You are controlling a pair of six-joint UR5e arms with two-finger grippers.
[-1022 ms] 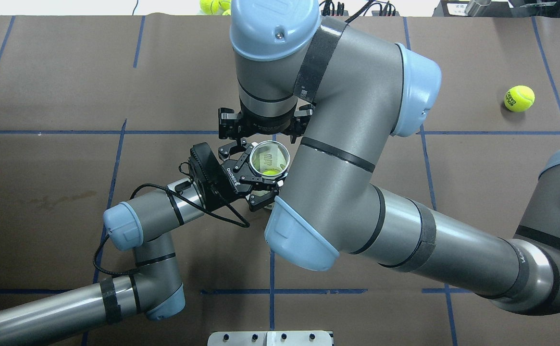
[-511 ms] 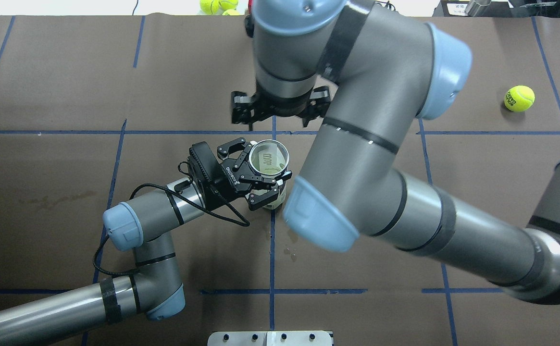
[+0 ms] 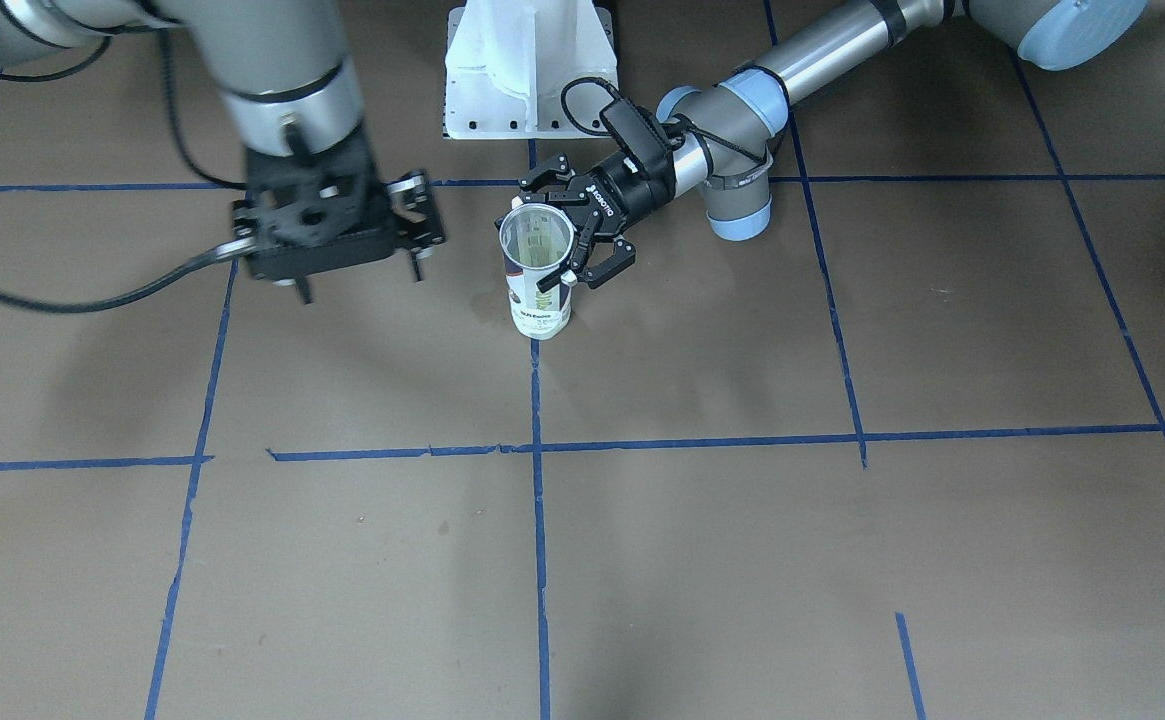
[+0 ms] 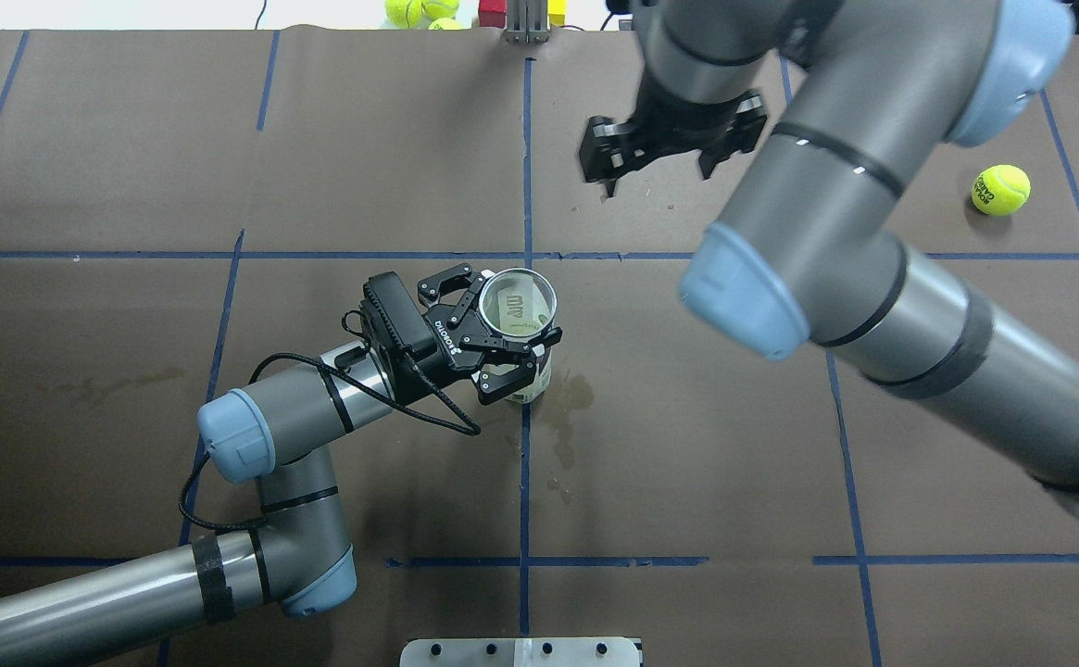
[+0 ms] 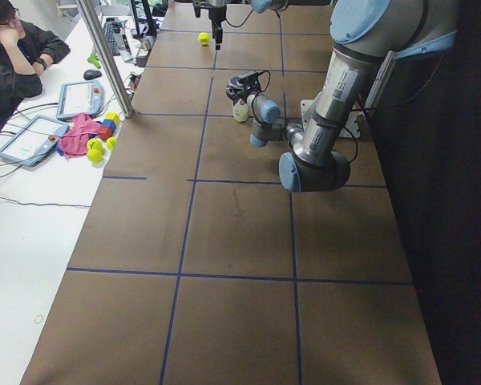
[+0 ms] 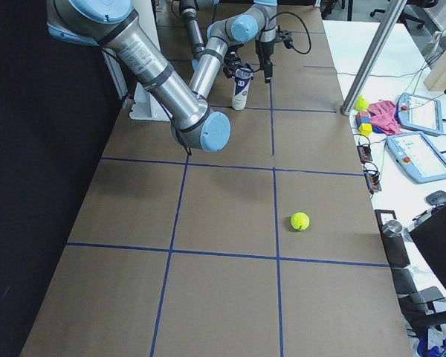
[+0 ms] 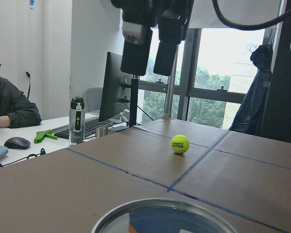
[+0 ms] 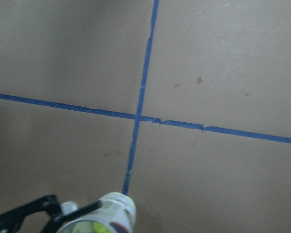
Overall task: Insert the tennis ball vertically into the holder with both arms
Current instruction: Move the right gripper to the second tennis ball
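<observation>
Front view: the tube stands upright on the counter, with the left hand clamped round its top. Overhead: the right hand hangs well apart, apparently spread and empty. Right wrist view: a yellow ball shows inside the tube.

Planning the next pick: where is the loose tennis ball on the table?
Overhead view: the tennis ball lies far right, past the right gripper, away from the holder.

Clear, white-labelled holder stands upright in the left pincer, yellow ball inside.
</observation>
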